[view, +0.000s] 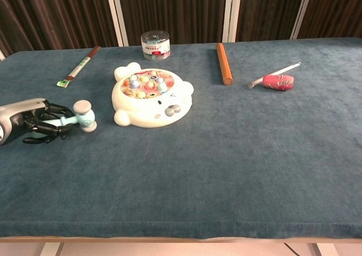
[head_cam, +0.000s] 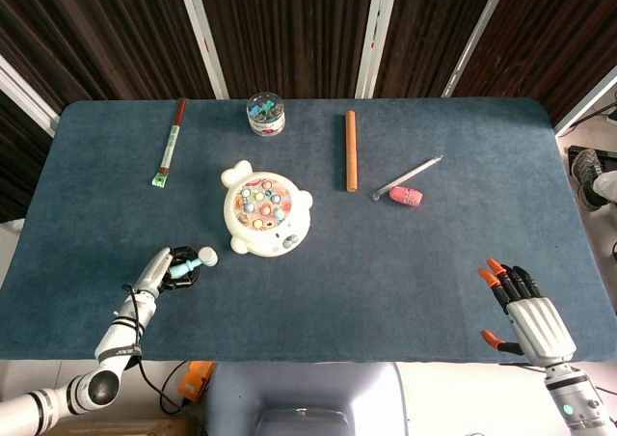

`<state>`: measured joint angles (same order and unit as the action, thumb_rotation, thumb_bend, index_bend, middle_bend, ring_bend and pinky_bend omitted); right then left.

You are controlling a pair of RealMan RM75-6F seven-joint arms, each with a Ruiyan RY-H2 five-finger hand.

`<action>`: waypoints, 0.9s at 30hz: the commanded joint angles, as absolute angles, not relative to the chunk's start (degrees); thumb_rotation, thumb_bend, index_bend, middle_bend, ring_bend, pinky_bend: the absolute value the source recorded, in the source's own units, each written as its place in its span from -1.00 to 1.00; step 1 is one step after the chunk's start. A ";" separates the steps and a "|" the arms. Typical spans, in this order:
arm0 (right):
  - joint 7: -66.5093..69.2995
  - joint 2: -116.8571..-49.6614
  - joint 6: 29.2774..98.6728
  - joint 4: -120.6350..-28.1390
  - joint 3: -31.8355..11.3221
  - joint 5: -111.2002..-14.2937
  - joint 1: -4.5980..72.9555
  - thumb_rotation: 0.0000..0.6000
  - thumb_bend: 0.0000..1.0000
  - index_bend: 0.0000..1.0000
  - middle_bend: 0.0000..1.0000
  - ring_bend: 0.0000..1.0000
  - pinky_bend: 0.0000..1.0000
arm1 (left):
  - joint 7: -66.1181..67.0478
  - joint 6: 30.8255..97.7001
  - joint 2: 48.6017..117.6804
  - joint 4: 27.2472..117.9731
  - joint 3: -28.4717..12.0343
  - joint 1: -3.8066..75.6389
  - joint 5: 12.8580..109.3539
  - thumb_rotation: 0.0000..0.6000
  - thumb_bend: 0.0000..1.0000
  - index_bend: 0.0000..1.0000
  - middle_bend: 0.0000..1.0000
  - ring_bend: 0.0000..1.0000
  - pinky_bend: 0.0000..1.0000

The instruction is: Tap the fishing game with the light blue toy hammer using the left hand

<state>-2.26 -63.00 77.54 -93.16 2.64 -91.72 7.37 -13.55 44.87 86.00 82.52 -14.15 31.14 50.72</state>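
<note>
The fishing game (head_cam: 264,211) (view: 150,97), a white bear-shaped toy with small coloured fish on top, sits left of the table's middle. My left hand (head_cam: 170,267) (view: 33,120) is near the front left edge and grips the handle of the light blue toy hammer (head_cam: 196,259) (view: 77,118). The hammer's head points toward the game, about a hand's width short of it, low over the cloth. My right hand (head_cam: 525,306) is at the front right corner, fingers spread, holding nothing; only the head view shows it.
A clear round tub (head_cam: 265,113) stands at the back. An orange rod (head_cam: 352,150), a pink toy with a thin stick (head_cam: 406,189) and a red-green stick (head_cam: 170,152) lie on the blue cloth (head_cam: 386,262).
</note>
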 commanded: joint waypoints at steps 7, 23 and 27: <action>-1.20 -62.48 77.74 -93.12 2.83 -92.06 7.34 1.00 -0.28 -1.00 -1.00 -1.00 -1.00 | -10.95 48.78 90.41 77.28 -12.75 30.50 52.45 1.00 0.66 0.58 0.77 0.95 1.00; -0.77 -62.22 77.83 -93.26 2.94 -92.21 7.34 1.00 -0.28 -1.00 -1.00 -1.00 -1.00 | -14.48 49.72 92.58 72.58 -12.29 29.38 58.60 1.00 0.41 0.23 0.21 0.06 0.34; -0.80 -62.25 77.73 -93.25 2.94 -92.15 7.38 1.00 -0.28 -1.00 -1.00 -1.00 -1.00 | -14.47 50.27 92.89 72.01 -12.22 29.27 59.33 1.00 0.36 0.24 0.16 -0.01 0.19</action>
